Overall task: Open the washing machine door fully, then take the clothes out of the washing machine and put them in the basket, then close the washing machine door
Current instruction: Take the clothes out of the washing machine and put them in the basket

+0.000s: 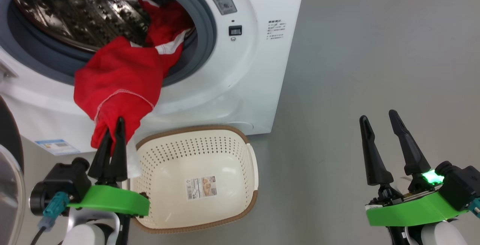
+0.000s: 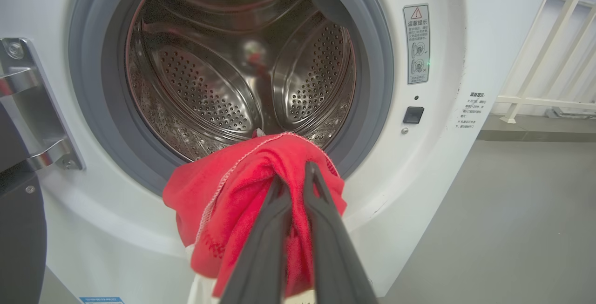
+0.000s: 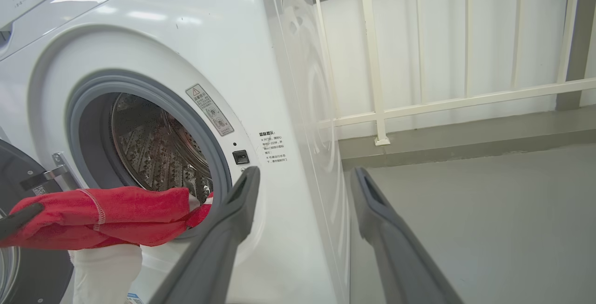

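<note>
The washing machine stands with its drum exposed. Its door is swung open at the far left, black rim and glass showing. Red clothes with white parts trail out of the drum over the grey gasket. My left gripper is shut on the lower end of the clothes, just above the left rim of the basket. That cream basket sits on the floor in front of the machine. My right gripper hangs open over bare floor to the right, holding nothing.
Grey floor stretches to the right of the machine. A white railing on a raised ledge runs behind the machine's right side. The door hinge bracket sits at the opening's left.
</note>
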Available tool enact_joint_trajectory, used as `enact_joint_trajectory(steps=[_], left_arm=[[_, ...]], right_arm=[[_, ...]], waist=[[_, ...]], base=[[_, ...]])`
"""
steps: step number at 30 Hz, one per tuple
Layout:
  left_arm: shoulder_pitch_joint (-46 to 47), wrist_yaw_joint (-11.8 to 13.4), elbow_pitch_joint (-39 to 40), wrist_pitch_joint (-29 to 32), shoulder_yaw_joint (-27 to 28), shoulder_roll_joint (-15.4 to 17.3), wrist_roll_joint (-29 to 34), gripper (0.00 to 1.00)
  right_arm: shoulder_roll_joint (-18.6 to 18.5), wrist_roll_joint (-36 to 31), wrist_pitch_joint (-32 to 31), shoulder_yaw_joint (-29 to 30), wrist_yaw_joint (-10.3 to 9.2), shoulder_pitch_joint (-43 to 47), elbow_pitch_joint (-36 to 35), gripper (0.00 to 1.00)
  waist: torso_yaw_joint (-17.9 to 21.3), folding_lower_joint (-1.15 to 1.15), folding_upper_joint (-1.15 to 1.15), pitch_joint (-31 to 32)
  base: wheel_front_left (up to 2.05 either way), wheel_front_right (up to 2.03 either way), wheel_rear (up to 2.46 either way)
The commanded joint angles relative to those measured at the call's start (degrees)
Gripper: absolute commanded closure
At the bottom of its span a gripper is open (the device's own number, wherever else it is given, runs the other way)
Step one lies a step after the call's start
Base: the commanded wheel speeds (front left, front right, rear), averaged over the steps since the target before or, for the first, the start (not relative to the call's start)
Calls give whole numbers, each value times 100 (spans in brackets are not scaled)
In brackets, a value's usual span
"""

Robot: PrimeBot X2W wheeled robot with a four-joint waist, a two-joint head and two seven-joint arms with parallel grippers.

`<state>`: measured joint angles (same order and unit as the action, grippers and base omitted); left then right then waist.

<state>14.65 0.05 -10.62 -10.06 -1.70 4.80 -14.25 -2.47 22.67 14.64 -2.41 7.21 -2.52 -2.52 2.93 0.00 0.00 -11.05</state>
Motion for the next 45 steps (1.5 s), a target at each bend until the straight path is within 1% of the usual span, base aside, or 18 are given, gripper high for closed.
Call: enact_joint_trajectory(steps=[1, 4, 7, 12, 18, 19, 26, 39, 45], left_arm=[[-31, 63, 356, 50, 131, 88, 20, 100], [-82, 106, 579, 133, 85, 75, 27, 100], [-100, 98, 593, 198, 56, 66, -23, 100], [-6, 23, 153, 322, -76, 17, -162, 100], [403, -100, -679, 276, -191, -59, -392, 100], [403, -100, -679, 276, -191, -59, -392, 100], [999, -166, -1820, 136, -313, -98, -465, 100], [2209, -295, -4175, -181, -359, -103, -568, 100], [2709, -424, -5167, -176, -218, -133, -889, 100]], right_arm=[[-41, -137, 36, -101, 28, -85, -186, 0], [-41, -158, 36, -85, 28, -124, -193, 0], [-41, -176, 36, -117, 28, -165, -182, 0], [-41, -168, 36, -168, 28, -255, -192, 0], [-41, -161, 36, -192, 28, -373, -200, 0], [-41, -161, 36, -192, 28, -373, -200, 0], [-41, -152, 36, -251, 28, -528, -209, 0], [-41, -93, 36, -401, 28, -873, -241, 0], [-41, -41, 36, -525, 28, -1038, -229, 0]], waist=[[-29, 0, 0, -109], [-49, 0, 0, -193], [-47, 0, 0, -257], [10, 0, 0, -458], [83, 0, 0, -760], [83, 0, 0, -760], [194, 0, 0, -1149], [390, 0, 0, -1908], [510, 0, 0, -2171]], base=[[0, 0, 0], [0, 0, 0], [0, 0, 0], [0, 0, 0], [0, 0, 0], [0, 0, 0], [0, 0, 0], [0, 0, 0], [0, 0, 0]])
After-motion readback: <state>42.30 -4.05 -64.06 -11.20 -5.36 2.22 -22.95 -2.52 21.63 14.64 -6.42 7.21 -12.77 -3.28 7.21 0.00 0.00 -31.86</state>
